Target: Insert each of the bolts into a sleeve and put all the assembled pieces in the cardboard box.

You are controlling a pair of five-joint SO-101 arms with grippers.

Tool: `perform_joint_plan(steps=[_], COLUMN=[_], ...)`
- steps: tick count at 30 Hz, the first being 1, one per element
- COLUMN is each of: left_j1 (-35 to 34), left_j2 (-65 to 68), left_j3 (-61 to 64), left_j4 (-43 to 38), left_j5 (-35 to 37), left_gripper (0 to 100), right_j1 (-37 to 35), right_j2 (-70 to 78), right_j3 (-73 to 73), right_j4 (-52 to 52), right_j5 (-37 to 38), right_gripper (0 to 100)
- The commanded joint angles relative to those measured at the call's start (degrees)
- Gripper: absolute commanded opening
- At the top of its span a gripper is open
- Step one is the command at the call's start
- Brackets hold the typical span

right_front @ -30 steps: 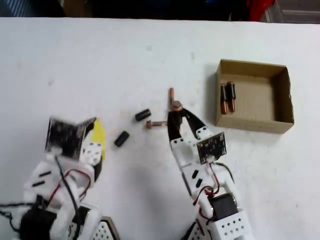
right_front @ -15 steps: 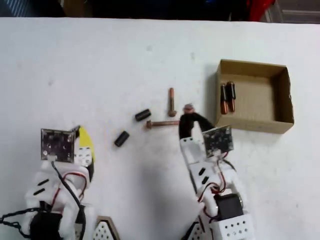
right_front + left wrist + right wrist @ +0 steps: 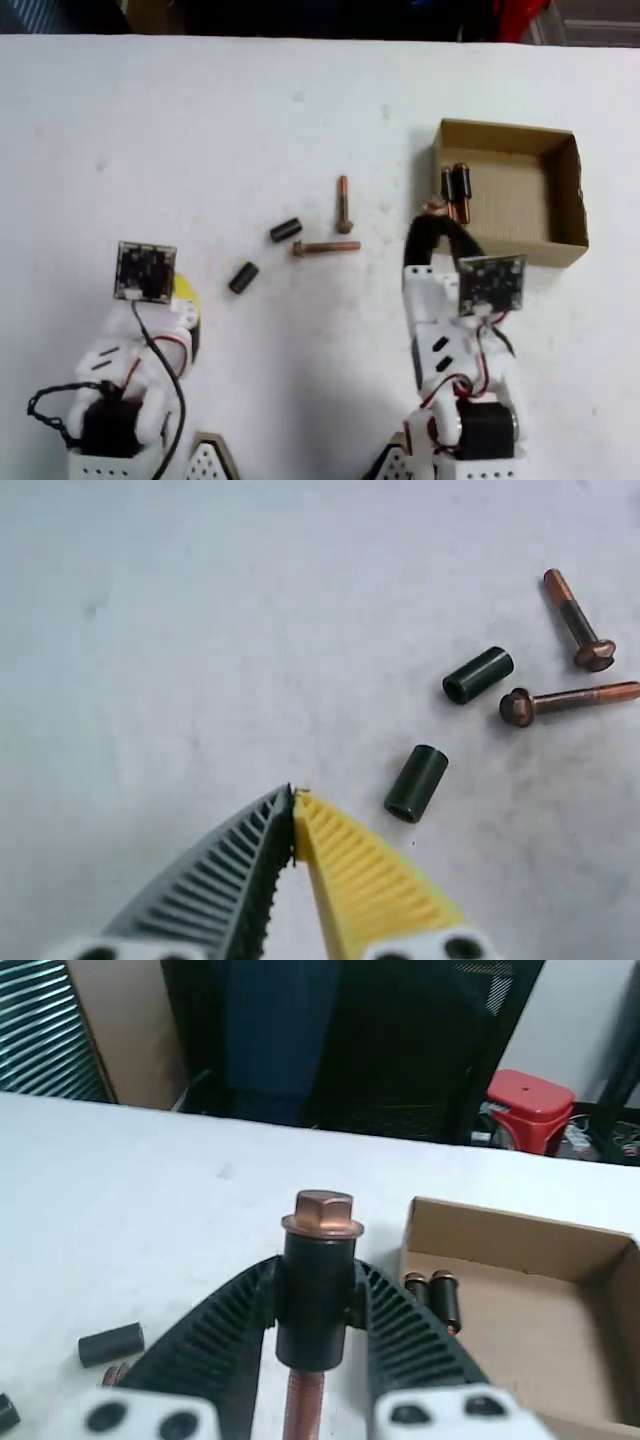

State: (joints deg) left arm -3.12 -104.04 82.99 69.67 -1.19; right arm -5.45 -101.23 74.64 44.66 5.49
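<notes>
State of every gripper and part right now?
left gripper: shut, empty
right gripper: shut on held piece
held piece: bolt in sleeve, head up
loose sleeves: lying flat, no bolt inside
loose bolts: lying flat, unsleeved
cardboard box: open, holds two boxed pieces
boxed pieces: assembled, lying side by side

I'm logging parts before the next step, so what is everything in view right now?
table: 1, white, under everything
box: 1, brown cardboard, on the table's right
boxed pieces: 2, black and copper, inside the box
bolts: 2, copper, loose mid-table
sleeves: 2, black, loose left of the bolts
held piece: 1, black and copper, gripped beside the box's left wall
left claw: 1, grey and yellow, shut, empty
right claw: 1, black, shut on the held piece
</notes>
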Motion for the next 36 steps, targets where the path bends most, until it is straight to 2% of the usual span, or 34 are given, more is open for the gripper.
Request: perform_joint_plan(steps=[1,9,19,24,36], left_j1=[-0.13,-0.13,-0.13,-0.22,-0.31], left_j2=[-0.48,-0.48,-0.48,-0.48,-0.48], left_j3=[2.2,5.63,10.46,12.04,12.13], left_j4=[-0.26,-0.26,-0.26,-0.26,-0.26], left_j5=[-0.62,-0.53,-0.62,-0.62,-0.62], left_gripper=[2,2,2,2,2], right_j1=[2.68,6.99,12.09,12.62,19.21], right_j2=[-0.13,5.85,34.51,50.51,81.27], right_j3=[-7.3,-15.12,-30.33,-36.4,-53.71], right_j4=[1.98,3.03,2.51,2.51,-1.98], right_j5=[0.62,0.62,0.79,7.3,8.26], right_gripper=[1.6,1.6,1.7,1.7,1.7])
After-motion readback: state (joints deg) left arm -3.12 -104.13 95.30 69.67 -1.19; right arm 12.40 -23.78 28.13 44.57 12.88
